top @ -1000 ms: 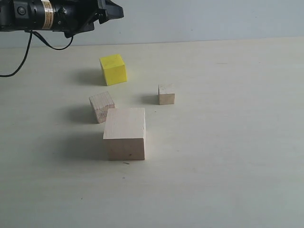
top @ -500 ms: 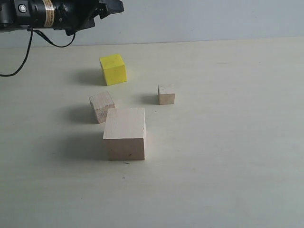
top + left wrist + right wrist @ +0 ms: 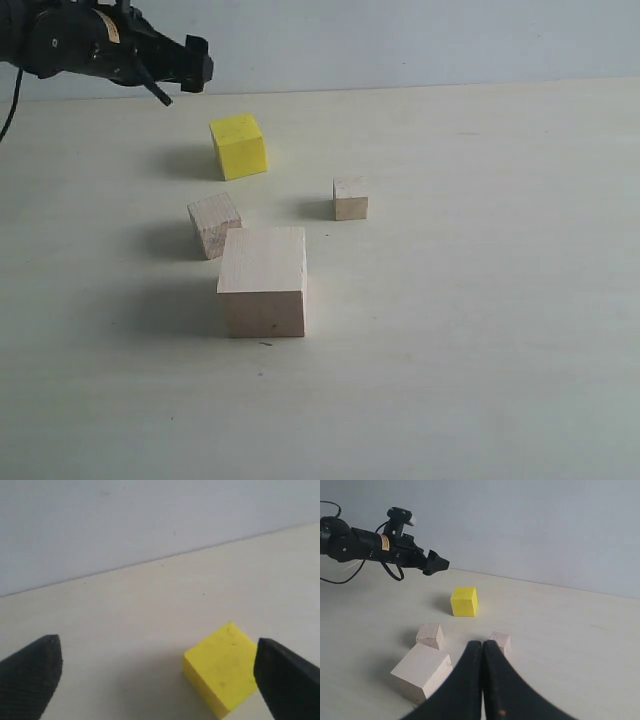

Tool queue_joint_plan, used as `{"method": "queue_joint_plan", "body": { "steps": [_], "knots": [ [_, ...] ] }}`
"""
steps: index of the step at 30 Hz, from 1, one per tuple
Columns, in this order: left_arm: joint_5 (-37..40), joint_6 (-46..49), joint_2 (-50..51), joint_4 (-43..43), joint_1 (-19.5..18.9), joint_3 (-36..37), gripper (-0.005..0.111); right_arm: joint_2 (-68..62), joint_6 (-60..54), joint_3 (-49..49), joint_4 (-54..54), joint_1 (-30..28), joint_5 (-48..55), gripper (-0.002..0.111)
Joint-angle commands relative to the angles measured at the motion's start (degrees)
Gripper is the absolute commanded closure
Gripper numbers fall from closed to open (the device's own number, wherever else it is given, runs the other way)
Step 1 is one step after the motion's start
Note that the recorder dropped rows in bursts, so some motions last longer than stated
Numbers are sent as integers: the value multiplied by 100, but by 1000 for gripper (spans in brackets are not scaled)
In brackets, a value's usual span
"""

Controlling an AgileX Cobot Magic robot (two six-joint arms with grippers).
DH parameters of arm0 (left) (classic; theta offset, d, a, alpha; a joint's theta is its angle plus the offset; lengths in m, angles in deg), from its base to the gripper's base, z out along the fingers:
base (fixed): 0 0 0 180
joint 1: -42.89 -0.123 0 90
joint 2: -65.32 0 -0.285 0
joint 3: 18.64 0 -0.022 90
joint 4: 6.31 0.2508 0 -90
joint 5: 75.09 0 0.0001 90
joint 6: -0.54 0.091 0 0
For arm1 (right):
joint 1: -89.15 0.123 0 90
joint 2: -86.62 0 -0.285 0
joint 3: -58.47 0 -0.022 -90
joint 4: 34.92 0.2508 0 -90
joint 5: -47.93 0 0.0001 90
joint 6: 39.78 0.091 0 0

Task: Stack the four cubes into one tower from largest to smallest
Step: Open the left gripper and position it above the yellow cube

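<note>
— Where are the four cubes?

— Each sits on its own on the pale table (image 3: 480,300), none stacked. The large pale wood cube (image 3: 263,280) is nearest the exterior camera. The smaller bare wood cube (image 3: 214,223), turned at an angle, is just beside its far left corner; I cannot tell whether they touch. The smallest bare wood cube (image 3: 350,198) stands apart to the right, and the bright yellow cube (image 3: 238,146) is farthest back.

— And the pincers?

— The left gripper (image 3: 195,65) hangs in the air to the left of the yellow cube, fingers spread wide and empty. The right gripper (image 3: 481,645) has its fingers pressed together with nothing between them, well clear of the cubes.
</note>
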Motion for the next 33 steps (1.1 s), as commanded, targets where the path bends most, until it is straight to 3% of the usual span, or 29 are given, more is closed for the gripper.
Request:
{"method": "queue_joint_plan", "body": {
  "steps": [1,9,17,25,33],
  "knots": [
    [832,1269,-134,-644,27,-157,1,-13,17,2,6,11,7,108],
    [1737,1251,-218,-804,27,-157,1,-13,17,2,6,11,7,108],
    [1615,1251,-230,-804,27,-157,1,-13,17,2,6,11,7,108],
    [494,1274,-230,-744,27,-157,1,-13,17,2,6,11,7,108],
    [497,1080,-230,-744,38,-157,1,-13,17,2,6,11,7,108]
  ]
}}
